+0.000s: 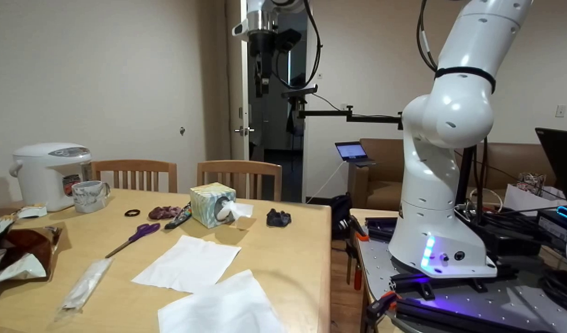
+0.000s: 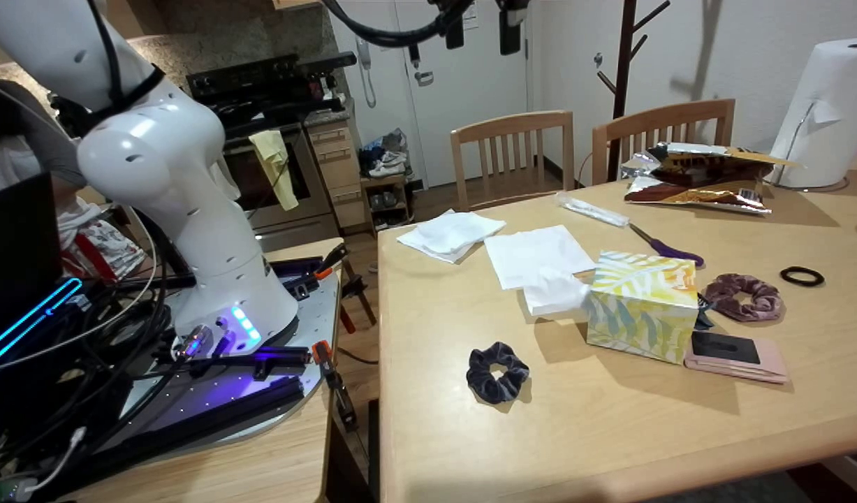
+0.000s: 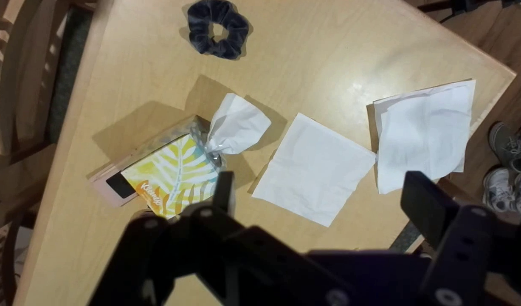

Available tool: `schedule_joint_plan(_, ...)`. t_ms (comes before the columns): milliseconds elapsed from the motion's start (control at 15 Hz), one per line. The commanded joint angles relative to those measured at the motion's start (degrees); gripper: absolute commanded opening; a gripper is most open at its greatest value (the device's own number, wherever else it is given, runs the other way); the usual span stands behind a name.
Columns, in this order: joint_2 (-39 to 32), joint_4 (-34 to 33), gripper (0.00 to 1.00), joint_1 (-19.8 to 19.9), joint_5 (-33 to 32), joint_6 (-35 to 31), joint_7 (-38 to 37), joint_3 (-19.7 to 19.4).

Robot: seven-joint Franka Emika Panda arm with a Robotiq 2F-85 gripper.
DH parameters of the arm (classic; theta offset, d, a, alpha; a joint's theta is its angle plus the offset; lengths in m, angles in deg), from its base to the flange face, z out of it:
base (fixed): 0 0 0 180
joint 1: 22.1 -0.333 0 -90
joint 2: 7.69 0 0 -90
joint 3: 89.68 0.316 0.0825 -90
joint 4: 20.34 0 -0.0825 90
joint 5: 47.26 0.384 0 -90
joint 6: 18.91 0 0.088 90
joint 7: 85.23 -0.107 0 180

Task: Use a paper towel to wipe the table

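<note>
Open air over the paper towel (image 3: pixel 313 170), the tissue box (image 3: pixel 175 174) standing near one side.
Between the gripper (image 3: pixel 319 191) and the towel the way down is free; the box's tissue (image 3: pixel 239 123) juts toward it, and bare table (image 3: pixel 311 63) stretches between the dark scrunchie (image 3: pixel 235 32) (low, soft-looking, hardly a barrier) and the larger rumpled sheet (image 3: pixel 426 136).

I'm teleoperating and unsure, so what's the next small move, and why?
Probably lower the open black gripper toward the flat, squarish white paper towel: the jaws hold nothing, hang well above the smooth light tan wooden table, and frame that towel in the wrist view.
</note>
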Motion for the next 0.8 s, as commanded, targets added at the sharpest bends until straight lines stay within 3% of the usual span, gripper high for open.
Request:
schedule_joint_plan(0,-3.28,-4.97,1.0,2.31,2.79,3.57,2.77,-0.14)
schedule_joint_plan(333,-4.94,-7.58,1.0,3.9,2.26,6.23,1.65,0.32)
schedule_joint_plan(400,-3.17,-5.04,1.0,4.01,1.54,3.93,1.14,0.93)
schedule_joint_plan(733,-3.87,-5.66,1.0,4.39,1.52,4.32,1.12,0.94)
